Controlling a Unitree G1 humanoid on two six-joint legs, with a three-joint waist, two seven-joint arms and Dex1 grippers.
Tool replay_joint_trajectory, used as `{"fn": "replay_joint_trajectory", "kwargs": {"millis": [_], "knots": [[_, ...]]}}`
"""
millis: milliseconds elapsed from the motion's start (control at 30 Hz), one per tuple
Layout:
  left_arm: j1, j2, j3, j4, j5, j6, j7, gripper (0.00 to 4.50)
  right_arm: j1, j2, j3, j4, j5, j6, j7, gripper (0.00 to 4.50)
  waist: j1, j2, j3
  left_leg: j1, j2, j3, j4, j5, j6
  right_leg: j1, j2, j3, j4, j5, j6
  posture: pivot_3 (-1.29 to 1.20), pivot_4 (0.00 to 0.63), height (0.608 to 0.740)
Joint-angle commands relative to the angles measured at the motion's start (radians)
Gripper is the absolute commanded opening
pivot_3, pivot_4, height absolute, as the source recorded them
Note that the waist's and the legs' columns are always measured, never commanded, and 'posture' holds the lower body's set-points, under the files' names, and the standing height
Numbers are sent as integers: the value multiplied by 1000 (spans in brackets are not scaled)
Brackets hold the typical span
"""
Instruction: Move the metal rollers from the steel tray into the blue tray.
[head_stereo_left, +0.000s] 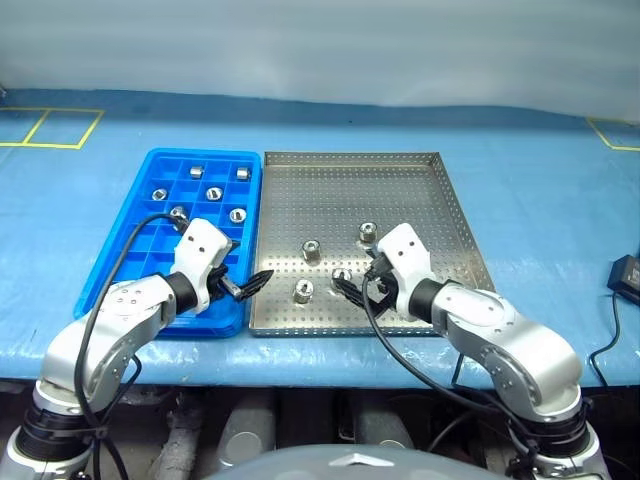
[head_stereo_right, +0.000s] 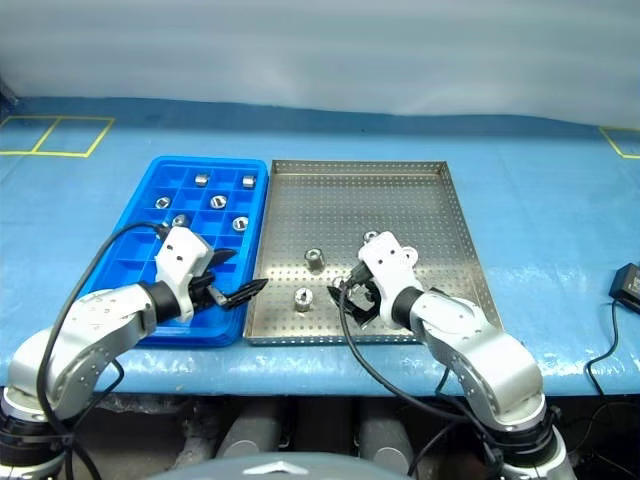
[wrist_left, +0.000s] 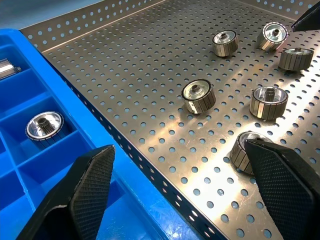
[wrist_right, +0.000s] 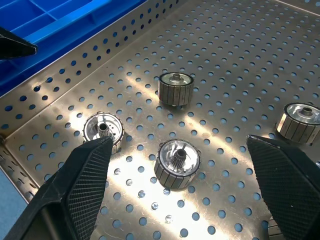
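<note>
- Left eye view shows the steel tray (head_stereo_left: 400, 190) lying beside the blue tray (head_stereo_left: 120, 265), long sides touching. Both long sides run from 6 o'clock to 12 o'clock.
- Some metal rollers (head_stereo_left: 312, 250) sit in the steel tray's near half. They stand on their flat ends, holes facing up.
- More rollers sit in the blue tray's far boxes, toward 12 o'clock. Most of these also have their holes facing up.
- Left gripper (head_stereo_left: 248, 287) hangs over the edge where the two trays meet. Its fingers (wrist_left: 90, 185) are spread wide and hold nothing.
- Right gripper (head_stereo_left: 360, 290) hangs over the steel tray's near edge, with rollers just beside it. Its fingers (wrist_right: 82, 185) are spread wide and hold nothing.
- Black box (head_stereo_left: 626, 277) with a cord lies on the blue table cover (head_stereo_left: 540, 200) at 3 o'clock, well apart from the trays.
- Yellow tape lines (head_stereo_left: 50, 128) mark the far corners.
</note>
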Motion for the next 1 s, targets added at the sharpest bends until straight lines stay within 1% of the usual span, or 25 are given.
{"fn": "replay_joint_trajectory", "kwargs": {"millis": [33,500,600,767,933,1000], "knots": [[-15,0,5,-20,6,3,-2,4489,0,-9,7,-33,-23,-40,-17,4500,0,0,0,0,0,0,0,0,0,0,0,0,0,0,0,97,150,740],[-12,-8,6,-14,9,1,3,4489,0,7,34,-33,-43,-30,-48,4500,0,0,0,0,0,0,0,0,0,0,0,0,0,0,0,96,150,740],[-39,-14,3,-2,7,-4,1,4489,-1,7,37,-33,-43,-32,-52,4500,0,0,0,0,0,0,0,0,0,0,0,0,0,0,1,92,150,740],[-198,-4,-65,79,25,-8,-56,4489,-6,12,37,-29,-48,-37,-60,4500,5,-1,0,0,0,0,3,0,0,1,0,-1,1,0,0,82,150,740],[-339,-9,-154,202,72,-21,-122,4489,2,18,33,-34,-55,-41,-70,4500,-6,-1,0,0,-1,1,4,-1,2,1,0,1,1,1,1,49,150,740],[-373,-24,-187,248,83,-27,-148,4489,7,23,29,-38,-58,-42,-77,4500,-10,0,0,0,-2,1,4,-1,2,1,1,1,1,4,6,45,150,740]]}}
